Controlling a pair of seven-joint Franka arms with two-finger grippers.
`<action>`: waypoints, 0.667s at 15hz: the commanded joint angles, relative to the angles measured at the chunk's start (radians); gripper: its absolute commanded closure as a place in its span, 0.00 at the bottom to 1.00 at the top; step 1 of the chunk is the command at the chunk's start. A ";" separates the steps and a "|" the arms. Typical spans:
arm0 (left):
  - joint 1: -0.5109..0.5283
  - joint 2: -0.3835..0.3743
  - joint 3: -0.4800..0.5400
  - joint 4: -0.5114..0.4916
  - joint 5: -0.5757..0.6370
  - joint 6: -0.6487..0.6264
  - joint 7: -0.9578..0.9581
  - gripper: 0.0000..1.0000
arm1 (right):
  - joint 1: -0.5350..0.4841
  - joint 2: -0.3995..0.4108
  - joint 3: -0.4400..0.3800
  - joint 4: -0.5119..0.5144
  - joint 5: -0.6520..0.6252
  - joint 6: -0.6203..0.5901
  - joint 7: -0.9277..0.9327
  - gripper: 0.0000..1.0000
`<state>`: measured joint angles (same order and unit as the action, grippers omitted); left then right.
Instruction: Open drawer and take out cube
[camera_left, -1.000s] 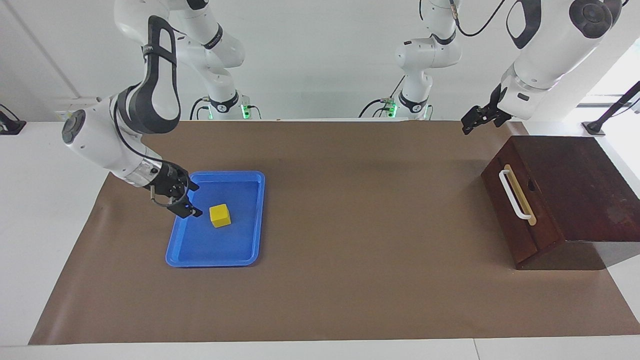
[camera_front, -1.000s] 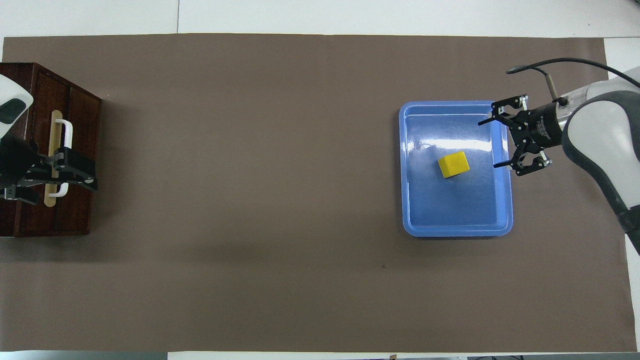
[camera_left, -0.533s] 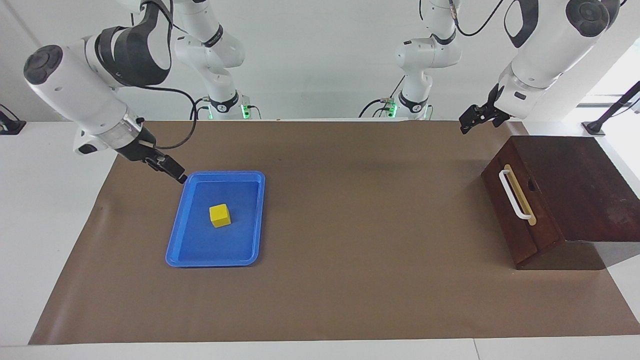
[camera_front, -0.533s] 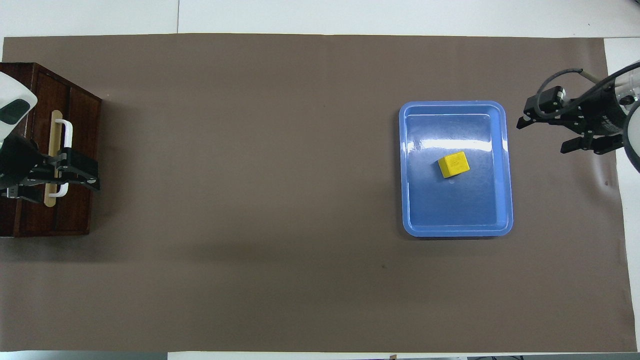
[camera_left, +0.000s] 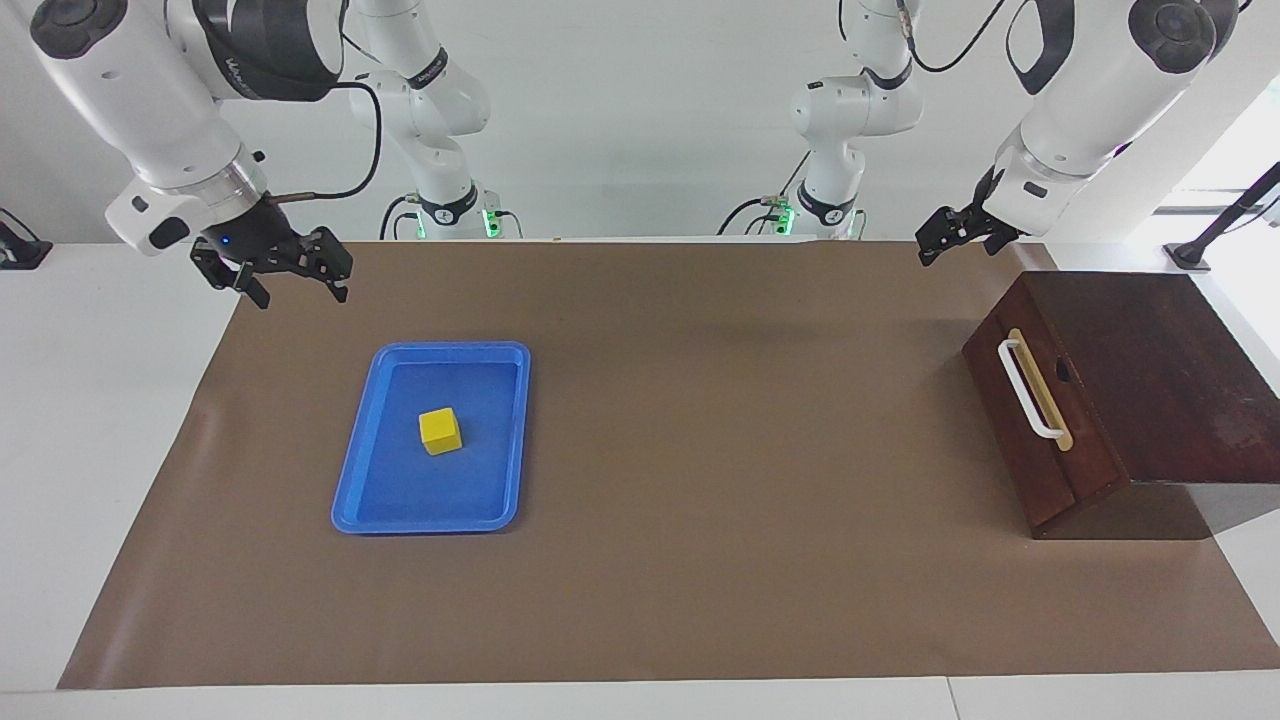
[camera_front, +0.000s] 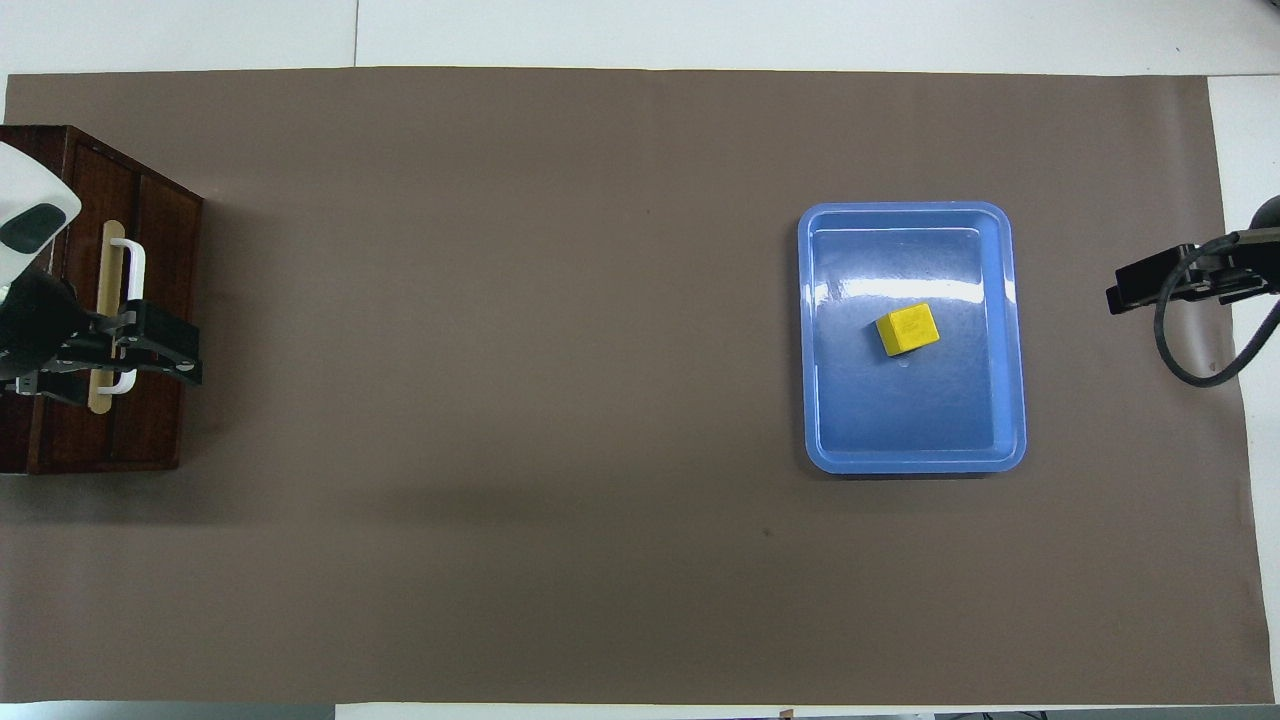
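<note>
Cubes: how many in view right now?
1. The cube lies in the blue tray, toward the right arm's end of the table, touching neither gripper. The drawer is shut, so anything inside it is hidden.

The right tool (camera_left: 292, 280) was drawn up and away from the blue tray (camera_left: 352, 470). A second earlier it had been low over the tray's edge, just beside the cube (camera_left: 440, 431), fingers spread; half a second earlier it had been raised past the tray's edge toward the right arm's end of the counter. It was then carried higher, over the brown mat's edge at the right arm's end of the counter, clear of the tray. The left tool (camera_left: 943, 238) was kept almost still.
</note>
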<state>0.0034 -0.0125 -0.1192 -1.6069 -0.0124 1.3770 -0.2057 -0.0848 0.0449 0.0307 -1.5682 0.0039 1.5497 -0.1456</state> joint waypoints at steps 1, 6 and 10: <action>-0.005 -0.009 0.013 -0.001 0.005 -0.013 0.011 0.00 | -0.001 -0.014 0.006 -0.024 -0.056 -0.002 -0.054 0.00; -0.003 -0.017 0.015 -0.011 0.002 -0.010 0.000 0.00 | -0.009 -0.065 0.011 -0.141 -0.051 0.006 0.052 0.00; -0.002 -0.015 0.016 -0.010 0.002 -0.010 -0.001 0.00 | 0.003 -0.100 0.009 -0.133 -0.045 -0.046 0.063 0.00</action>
<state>0.0048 -0.0132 -0.1117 -1.6073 -0.0122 1.3770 -0.2062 -0.0844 0.0060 0.0333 -1.6662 -0.0313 1.5113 -0.1043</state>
